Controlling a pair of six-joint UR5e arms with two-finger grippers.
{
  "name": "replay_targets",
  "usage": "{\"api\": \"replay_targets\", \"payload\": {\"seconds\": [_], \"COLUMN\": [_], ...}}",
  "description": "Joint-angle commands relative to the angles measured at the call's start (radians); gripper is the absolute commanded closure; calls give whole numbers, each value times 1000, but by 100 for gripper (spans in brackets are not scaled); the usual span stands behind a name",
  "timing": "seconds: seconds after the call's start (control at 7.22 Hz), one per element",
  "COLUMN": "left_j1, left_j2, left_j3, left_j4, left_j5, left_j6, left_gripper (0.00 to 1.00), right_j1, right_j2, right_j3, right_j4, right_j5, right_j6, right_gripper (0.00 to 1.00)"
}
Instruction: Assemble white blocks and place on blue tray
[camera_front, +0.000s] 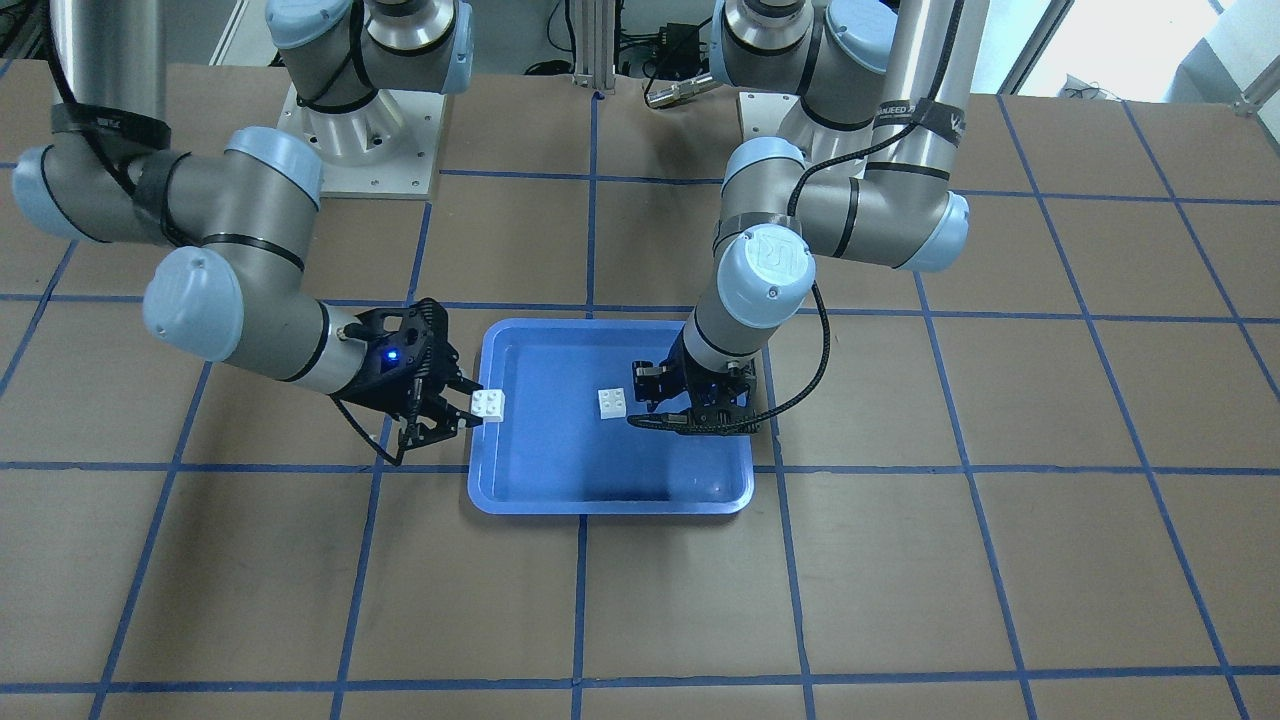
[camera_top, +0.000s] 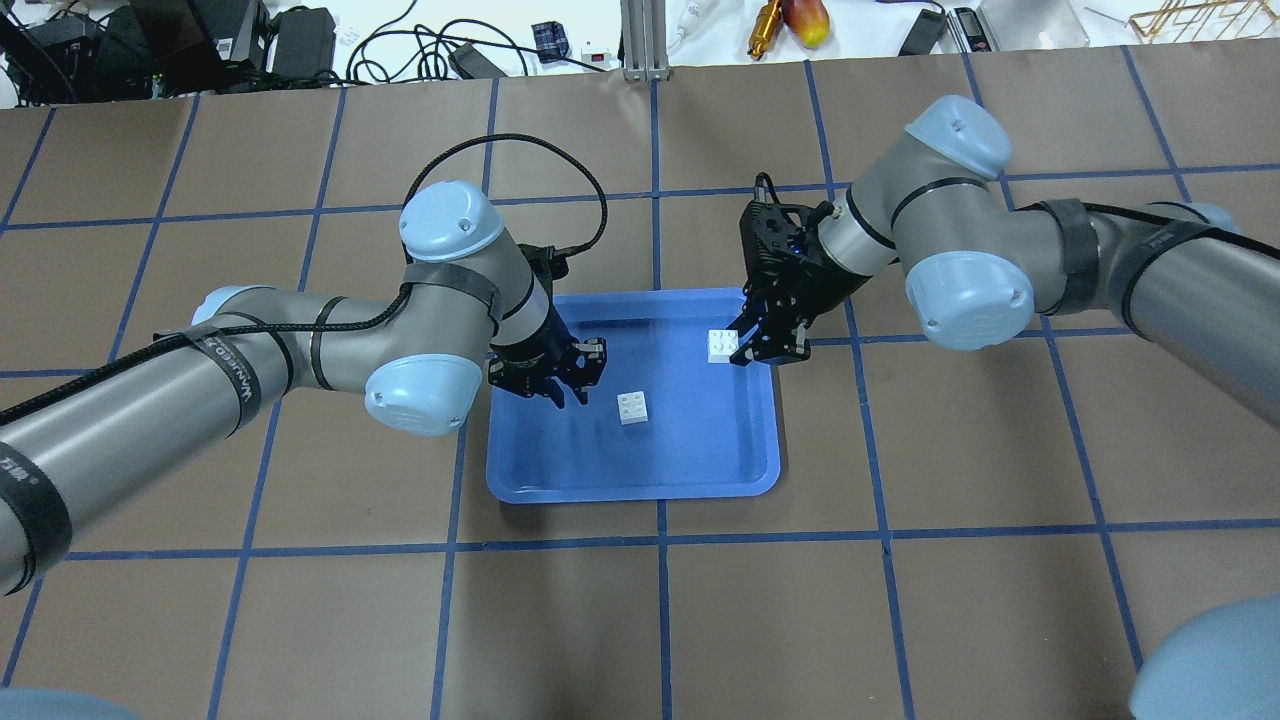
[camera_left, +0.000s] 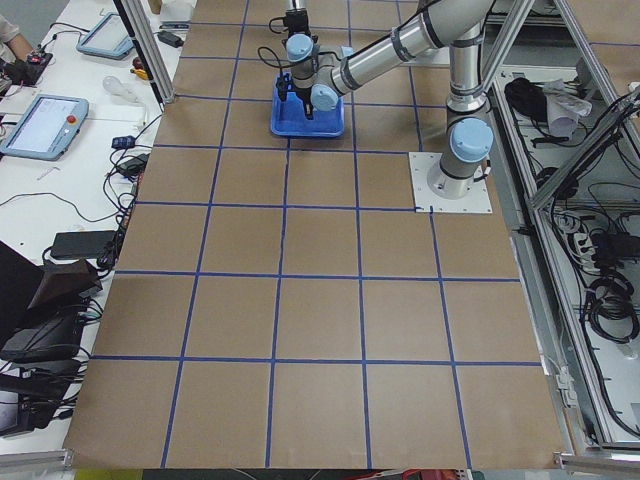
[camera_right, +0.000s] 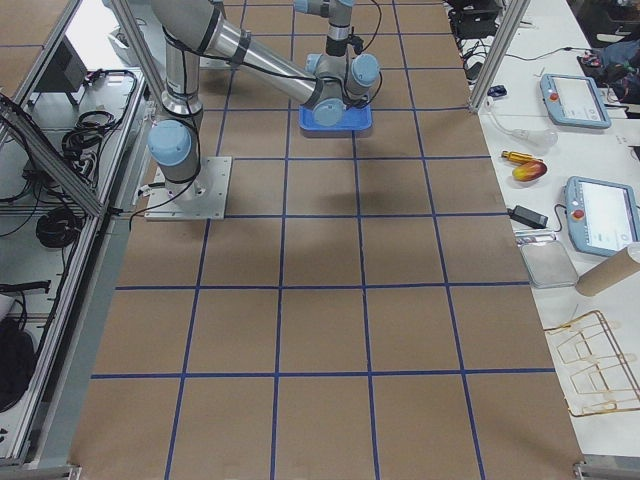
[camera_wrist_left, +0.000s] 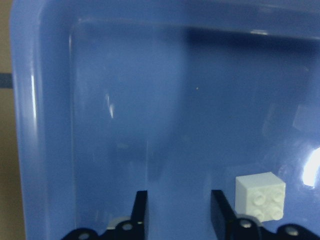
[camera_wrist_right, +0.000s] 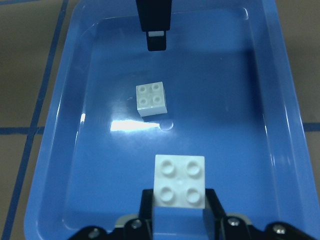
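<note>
The blue tray (camera_front: 600, 505) lies in the middle of the table, also in the overhead view (camera_top: 630, 490). One white block (camera_front: 612, 403) sits studs up on the tray floor (camera_top: 632, 407). My left gripper (camera_top: 568, 385) is open and empty, low inside the tray; in the left wrist view (camera_wrist_left: 177, 197) that block (camera_wrist_left: 260, 196) is just right of its fingers. My right gripper (camera_top: 742, 345) is shut on the other white block (camera_top: 720, 344), held above the tray's edge (camera_front: 488, 404). The right wrist view shows the held block (camera_wrist_right: 180, 181) and the loose one (camera_wrist_right: 151, 98).
The table is brown paper with a blue tape grid. Both arms reach in over the tray from opposite sides. Cables, tools and a yellow-red object (camera_top: 812, 22) lie beyond the table's far edge. Teach pendants (camera_right: 580, 100) lie on side benches.
</note>
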Motion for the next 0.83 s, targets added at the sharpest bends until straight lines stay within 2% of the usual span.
{"api": "replay_targets", "payload": {"seconds": [0.0, 0.28, 0.69], "left_j1": [-5, -30, -39], "left_j2": [-18, -32, -38], "left_j3": [-1, 2, 2], "left_j4": [1, 9, 7], "left_j5": [-9, -9, -50], "left_j6": [-46, -66, -75], "left_gripper": [92, 93, 93], "right_j1": [45, 48, 86], "right_j2": [27, 30, 94], "right_j3": [61, 77, 72], "right_j4": [-135, -153, -232], "right_j5": [-3, -3, -3], "right_j6": [40, 63, 71], "right_gripper": [100, 100, 100]}}
